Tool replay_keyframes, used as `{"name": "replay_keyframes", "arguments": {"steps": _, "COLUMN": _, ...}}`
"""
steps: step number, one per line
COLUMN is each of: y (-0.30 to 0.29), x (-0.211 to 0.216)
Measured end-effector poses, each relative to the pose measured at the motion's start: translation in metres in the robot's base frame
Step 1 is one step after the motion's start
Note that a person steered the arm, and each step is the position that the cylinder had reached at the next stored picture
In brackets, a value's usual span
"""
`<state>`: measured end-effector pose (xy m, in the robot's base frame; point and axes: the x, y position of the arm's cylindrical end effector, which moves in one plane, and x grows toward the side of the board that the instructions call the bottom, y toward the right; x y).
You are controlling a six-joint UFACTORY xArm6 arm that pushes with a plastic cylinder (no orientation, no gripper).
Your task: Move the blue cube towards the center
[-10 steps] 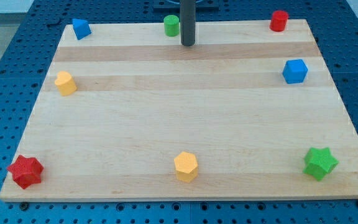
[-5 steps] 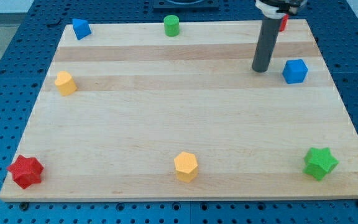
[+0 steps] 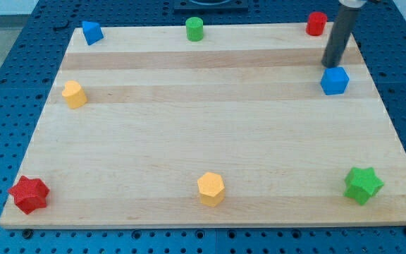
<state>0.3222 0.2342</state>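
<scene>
My tip (image 3: 331, 65), the blunt end of a smooth dark rod holding nothing, sat just behind the glossy blue plastic cube (image 3: 335, 81) near the pale wooden board's (image 3: 210, 134) right edge.

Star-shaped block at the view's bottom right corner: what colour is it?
Green. The green star-shaped block shows clearly in the camera view, the only view.
</scene>
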Motion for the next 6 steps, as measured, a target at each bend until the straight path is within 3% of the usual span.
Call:
{"name": "replay_keyframes", "arguments": {"steps": 2, "y": 0.026, "x": 0.048}}
{"name": "replay_keyframes", "arguments": {"steps": 5, "y": -0.029, "x": 0.056}}
{"name": "replay_keyframes", "arguments": {"steps": 6, "y": -0.017, "x": 0.068}}
